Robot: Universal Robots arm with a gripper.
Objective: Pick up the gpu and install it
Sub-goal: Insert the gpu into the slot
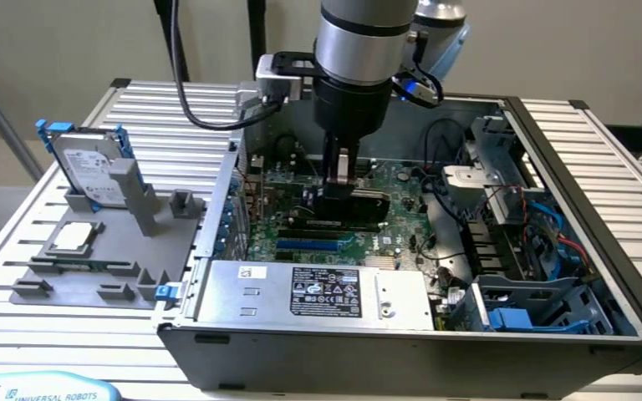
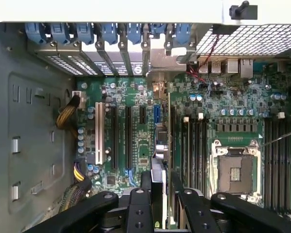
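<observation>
Your fingers [image 2: 146, 182] clamp the gpu [image 1: 354, 206] edge-down from above, its long axis parallel to the black expansion slots [image 2: 128, 136] on the motherboard [image 2: 138, 160] below.

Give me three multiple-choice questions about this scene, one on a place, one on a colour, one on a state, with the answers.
1. Relative to the computer case, the gpu is: A outside it; B inside, above the motherboard; C underneath it.
2. The hard drive's frame is: A red; B blue; C yellow.
3. The pincer is: A open, empty; B shut on the gpu; C shut on a cable.
Answers: B, the card hangs over the green board; B, blue edges flank the drive; B, it clamps the card.
</observation>
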